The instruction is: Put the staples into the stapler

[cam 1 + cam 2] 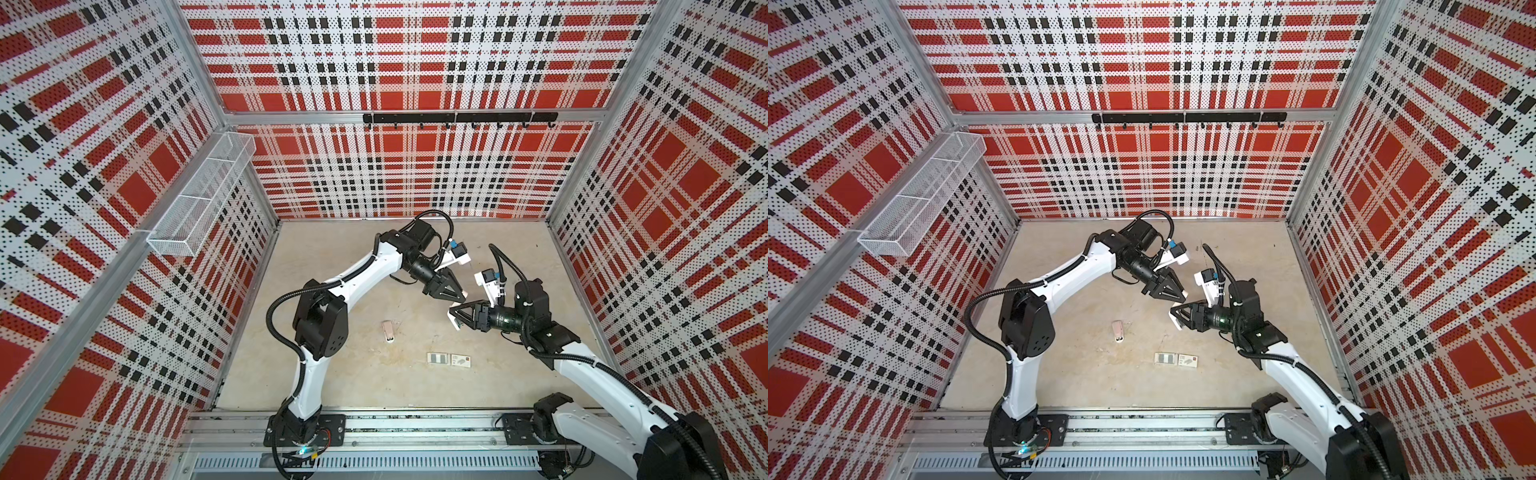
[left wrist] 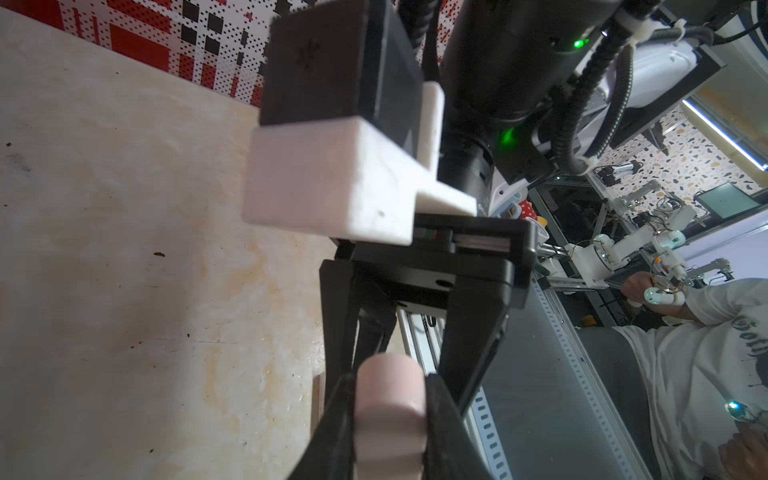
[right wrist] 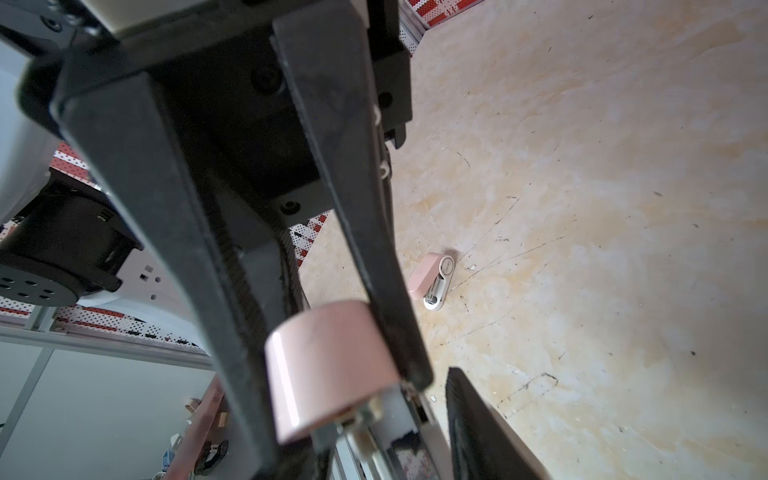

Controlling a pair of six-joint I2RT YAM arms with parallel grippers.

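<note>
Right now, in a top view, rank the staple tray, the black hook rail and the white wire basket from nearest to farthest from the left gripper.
1. The staple tray, on the table below the left gripper, toward the arm bases.
2. The black hook rail, up on the back wall behind it.
3. The white wire basket, high on the left wall.

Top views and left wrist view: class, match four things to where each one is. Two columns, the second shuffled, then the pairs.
1 wire basket
2 black hook rail
3 loose pink stapler
4 held pink stapler

A in the left gripper
B on the back wall
C lying on the table
D on the left wall

Pairs: 1-D, 2-B, 3-C, 4-A
</note>
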